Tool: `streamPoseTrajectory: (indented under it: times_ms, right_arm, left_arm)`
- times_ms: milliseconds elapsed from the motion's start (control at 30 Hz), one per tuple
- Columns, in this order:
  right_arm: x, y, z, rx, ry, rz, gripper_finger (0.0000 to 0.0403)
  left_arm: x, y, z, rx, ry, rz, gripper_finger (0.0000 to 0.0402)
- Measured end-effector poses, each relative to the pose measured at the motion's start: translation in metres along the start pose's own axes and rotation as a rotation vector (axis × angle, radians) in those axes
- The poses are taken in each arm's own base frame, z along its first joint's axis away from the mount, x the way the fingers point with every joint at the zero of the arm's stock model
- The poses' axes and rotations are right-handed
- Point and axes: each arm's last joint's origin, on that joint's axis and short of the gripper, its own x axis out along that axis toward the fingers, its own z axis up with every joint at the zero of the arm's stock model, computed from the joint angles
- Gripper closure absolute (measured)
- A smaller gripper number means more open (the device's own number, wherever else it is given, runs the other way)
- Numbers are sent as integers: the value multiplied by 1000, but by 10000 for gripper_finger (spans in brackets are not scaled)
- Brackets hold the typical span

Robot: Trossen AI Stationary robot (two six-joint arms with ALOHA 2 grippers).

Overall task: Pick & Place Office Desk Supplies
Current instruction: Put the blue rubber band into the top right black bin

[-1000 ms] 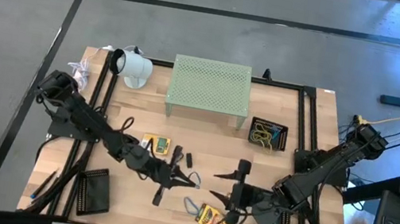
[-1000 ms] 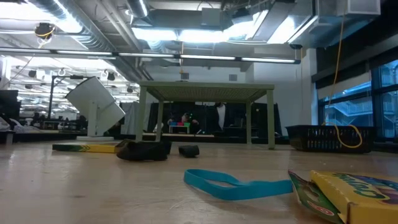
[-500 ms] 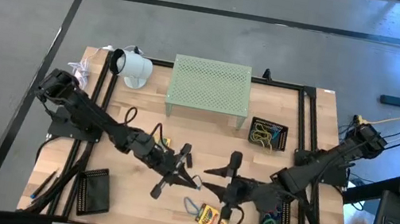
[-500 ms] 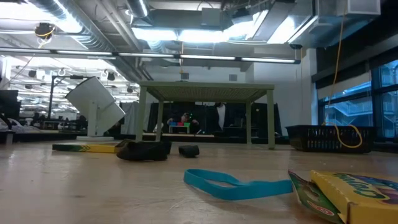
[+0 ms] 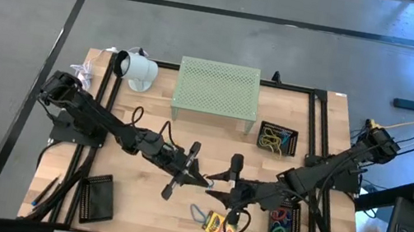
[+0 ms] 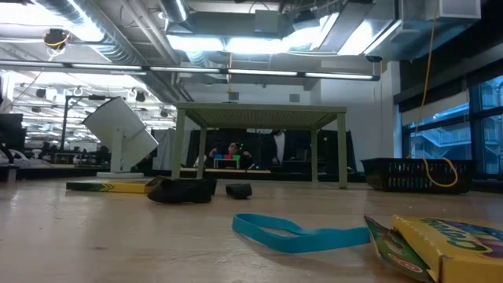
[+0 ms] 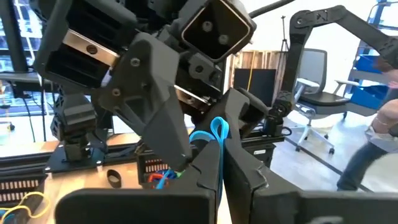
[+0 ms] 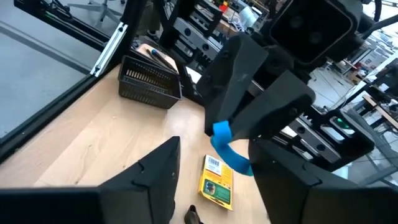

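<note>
Both arms have swung inward and now meet above mid-tabletop [image 5: 147, 127]. Nearest the front edge, a crayon box [image 5: 216, 224] lies flat, its long axis angled toward the front right, beside a blue rubber band [image 5: 197, 212], a flattened loop running along that edge. Above, the left claw [image 5: 201, 180] is clenched on another blue band [image 7: 216, 132], hanging upright. The right claw [image 5: 222, 188] is spread around it [image 8: 229, 149]. Farther back lies a second crayon box [image 6: 106, 187].
</note>
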Motion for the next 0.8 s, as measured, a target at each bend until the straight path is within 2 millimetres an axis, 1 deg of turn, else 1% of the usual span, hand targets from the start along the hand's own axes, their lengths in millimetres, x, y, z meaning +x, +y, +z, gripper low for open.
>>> streamPoseTrajectory:
  times_ms: [167, 467, 533, 667, 733, 800]
  right_arm:
    - [1, -2, -1, 1, 3, -5, 261]
    - [1, -2, -1, -23, 9, -12, 389]
    - [1, -2, -1, -23, 9, -12, 395]
    - [1, -2, -1, 43, 8, -12, 392]
    - [1, -2, -1, 58, 8, -12, 397]
    - [1, -2, -1, 77, 9, -12, 398]
  left_arm:
    - [0, 3, 0, 1, -1, 10, 394]
    - [0, 3, 0, 43, -4, 3, 394]
    - [0, 3, 0, 43, -4, 3, 394]
    - [0, 3, 0, 52, -4, 4, 391]
    - [0, 3, 0, 68, -4, 13, 383]
    - [0, 1, 0, 87, -3, 19, 366]
